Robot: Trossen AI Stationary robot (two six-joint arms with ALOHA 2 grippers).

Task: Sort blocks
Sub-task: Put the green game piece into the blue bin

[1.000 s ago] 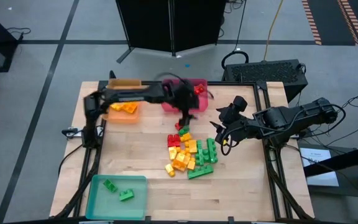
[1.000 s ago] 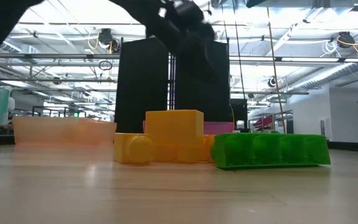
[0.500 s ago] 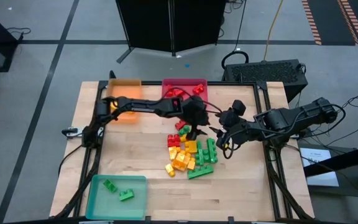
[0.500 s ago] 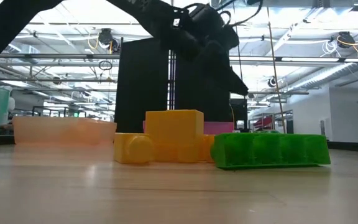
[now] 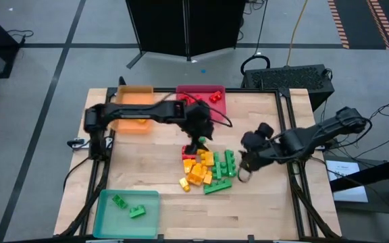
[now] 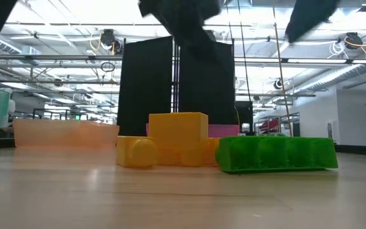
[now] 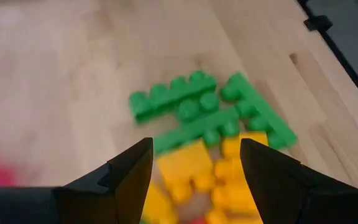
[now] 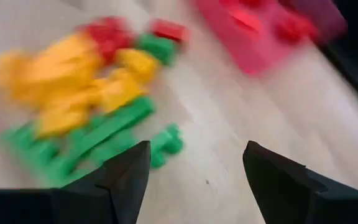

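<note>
The blocks (image 5: 206, 167) lie in a loose pile of red, yellow-orange and green bricks at mid-table. In the low view a yellow stack (image 6: 178, 137) and a long green brick (image 6: 275, 154) rest flat on the wood. My left gripper (image 5: 196, 144) hangs open over the pile's far-left corner, above the red bricks (image 5: 189, 152). Its wrist view shows yellow bricks (image 7: 191, 169) and green bricks (image 7: 197, 109) ahead of the open fingers (image 7: 194, 149). My right gripper (image 5: 243, 171) is open just right of the pile, and green bricks (image 8: 98, 140) lie in front of it (image 8: 194, 152).
An orange tray (image 5: 135, 91) and a red tray (image 5: 201, 90) holding red bricks sit at the far edge. A teal tray (image 5: 107, 214) with green bricks is at the near-left corner. Bare wood stretches near and right of the pile. Both arms cross the low view's top.
My left gripper has swung from over the red tray toward the near edge and risen over the pile's far-left corner. My right gripper has moved toward the near edge, alongside the pile's right side. The pile has not shifted.
</note>
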